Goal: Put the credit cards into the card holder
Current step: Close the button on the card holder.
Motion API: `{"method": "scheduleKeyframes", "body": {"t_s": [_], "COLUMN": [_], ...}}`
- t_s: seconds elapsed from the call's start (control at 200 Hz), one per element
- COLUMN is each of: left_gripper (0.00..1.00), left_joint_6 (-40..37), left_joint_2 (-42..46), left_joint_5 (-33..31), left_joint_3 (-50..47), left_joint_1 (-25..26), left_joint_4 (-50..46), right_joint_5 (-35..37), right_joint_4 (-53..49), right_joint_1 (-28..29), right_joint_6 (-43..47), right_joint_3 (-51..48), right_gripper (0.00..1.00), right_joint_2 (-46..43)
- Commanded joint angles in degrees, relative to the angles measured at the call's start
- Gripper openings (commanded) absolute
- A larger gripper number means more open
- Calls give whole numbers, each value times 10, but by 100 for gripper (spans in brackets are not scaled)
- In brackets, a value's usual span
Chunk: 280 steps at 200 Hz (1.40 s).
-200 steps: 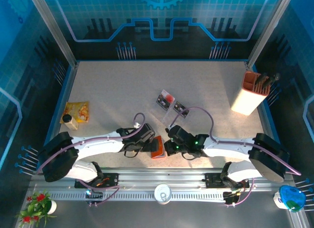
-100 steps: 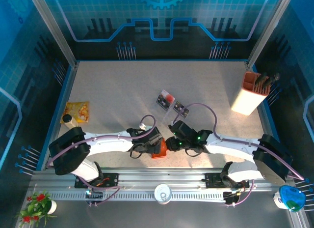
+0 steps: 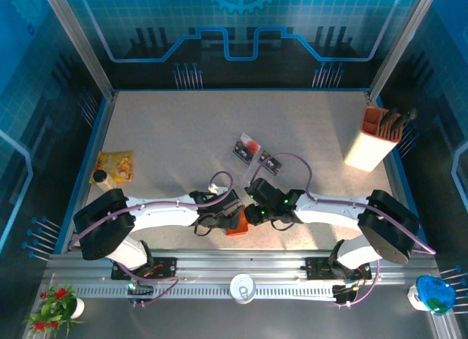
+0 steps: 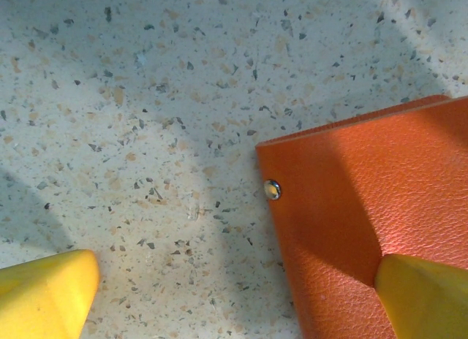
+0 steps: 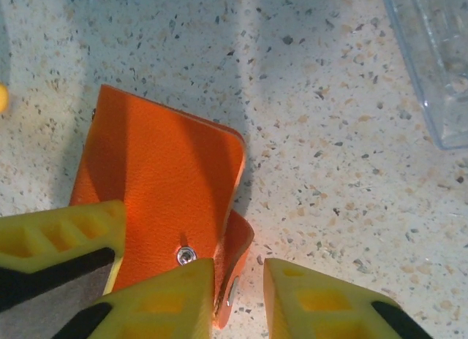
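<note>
Your left end effector (image 4: pixel 234 299) stood wide open, one finger over orange wallet (image 4: pixel 365 185) on tabletop (image 4: pixel 146 83). Your right end effector (image 5: pixel 239 299) nearly closed around its flap; grip unclear.

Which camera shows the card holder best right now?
Right wrist: the card holder shows nearly whole, flap edge included. Left wrist shows one corner; top external, an orange sliver.

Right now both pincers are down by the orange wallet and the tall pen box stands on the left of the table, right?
Not quite. The tall pen box stands on the right of the table, as the top view shows. The left pincer and right pincer are down by the orange wallet.
</note>
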<state>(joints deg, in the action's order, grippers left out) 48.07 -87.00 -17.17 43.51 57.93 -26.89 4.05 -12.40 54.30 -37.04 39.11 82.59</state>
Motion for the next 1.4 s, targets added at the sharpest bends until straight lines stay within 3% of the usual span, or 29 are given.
{"method": "scheduleKeyframes", "body": {"t_s": [0.0, 0.185, 0.365, 0.6, 0.74, 1.025, 1.396], "left_gripper": [99, 99, 99, 99, 99, 99, 99], "left_joint_6": [6, 6, 6, 7, 7, 7, 8], "left_joint_2": [-20, -20, -19, -23, -23, -25, -25], "left_joint_5": [-2, -1, -1, 0, 1, 1, 0], "left_joint_3": [-20, -21, -23, -24, -25, -26, -26], "left_joint_1": [5, 5, 5, 5, 5, 5, 5], "left_joint_4": [-20, -18, -15, -12, -10, -8, -5], "right_joint_5": [0, -1, -4, -6, -10, -10, -13], "right_joint_4": [-3, 2, 1, 6, 10, 13, 20], "right_joint_1": [-8, -13, -14, -16, -16, -17, -19], "right_joint_6": [4, -1, -1, -4, -5, -8, -7], "right_joint_3": [12, 3, 1, -1, -3, -6, -15], "right_gripper": [16, 6, 11, 5, 17, 11, 17], "right_joint_2": [6, -11, -22, -23, -26, -24, -3]}}
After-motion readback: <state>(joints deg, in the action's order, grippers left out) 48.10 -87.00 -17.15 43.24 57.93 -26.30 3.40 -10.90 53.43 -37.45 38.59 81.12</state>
